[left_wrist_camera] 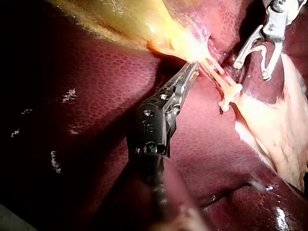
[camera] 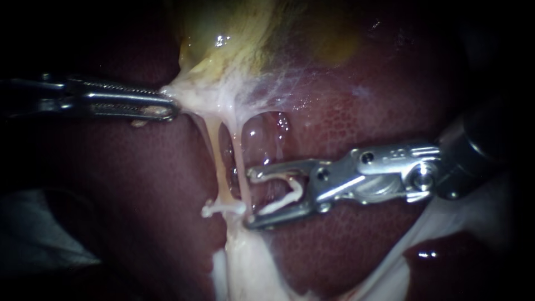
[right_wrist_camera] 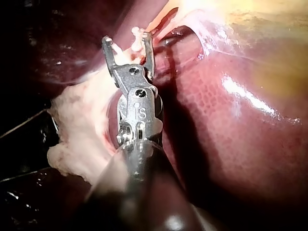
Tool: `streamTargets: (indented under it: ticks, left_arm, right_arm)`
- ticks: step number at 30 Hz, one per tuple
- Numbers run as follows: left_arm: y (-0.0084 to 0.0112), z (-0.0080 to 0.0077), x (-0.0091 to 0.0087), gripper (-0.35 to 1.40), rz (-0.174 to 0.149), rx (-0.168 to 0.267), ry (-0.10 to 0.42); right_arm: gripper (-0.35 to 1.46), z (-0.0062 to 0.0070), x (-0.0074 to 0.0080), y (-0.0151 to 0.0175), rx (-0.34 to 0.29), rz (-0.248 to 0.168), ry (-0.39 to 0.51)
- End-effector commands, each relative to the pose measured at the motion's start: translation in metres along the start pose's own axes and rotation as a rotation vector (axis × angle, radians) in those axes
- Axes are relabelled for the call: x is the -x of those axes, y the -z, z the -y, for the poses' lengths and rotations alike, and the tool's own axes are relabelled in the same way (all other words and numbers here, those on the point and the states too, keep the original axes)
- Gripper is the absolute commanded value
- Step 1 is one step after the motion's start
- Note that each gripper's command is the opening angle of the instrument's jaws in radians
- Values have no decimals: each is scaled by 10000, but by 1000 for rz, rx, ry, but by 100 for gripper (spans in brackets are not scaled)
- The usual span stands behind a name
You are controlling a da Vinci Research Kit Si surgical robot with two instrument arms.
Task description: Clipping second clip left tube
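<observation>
While one clip (camera: pixel 223 209) sits on the left tube (camera: pixel 214 150), the right instrument (camera: pixel 251 198), claw wide and holding the second clip (camera: pixel 287 195), stands just right of the tubes, not yet around it, and the left instrument (camera: pixel 170 107) grips tissue (camera: pixel 192 95) in its claw.

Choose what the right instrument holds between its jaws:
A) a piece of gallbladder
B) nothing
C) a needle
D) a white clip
D: a white clip sits between the jaws of the right instrument, touching both.
</observation>
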Motion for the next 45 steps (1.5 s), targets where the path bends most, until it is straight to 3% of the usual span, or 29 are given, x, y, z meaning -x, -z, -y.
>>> streamTargets:
  ticks: [1,16,25,36,45]
  left_arm:
    - [0,0,0,-35,0,-1,1]
    - [-1,0,0,-35,0,-1,1]
    - [0,-1,0,-35,0,-1,1]
    - [-2,-1,-1,-35,0,-3,1]
    - [-3,-2,-1,-35,0,-3,1]
  right_arm:
    - [50,-3,1,-4,-5,1,-8]
    - [50,-39,38,-31,-25,5,-47]
    - [49,-49,44,-44,-68,7,-37]
    - [49,-57,34,-73,-172,-109,-85]
    - [48,-43,27,-73,-273,-207,-100]
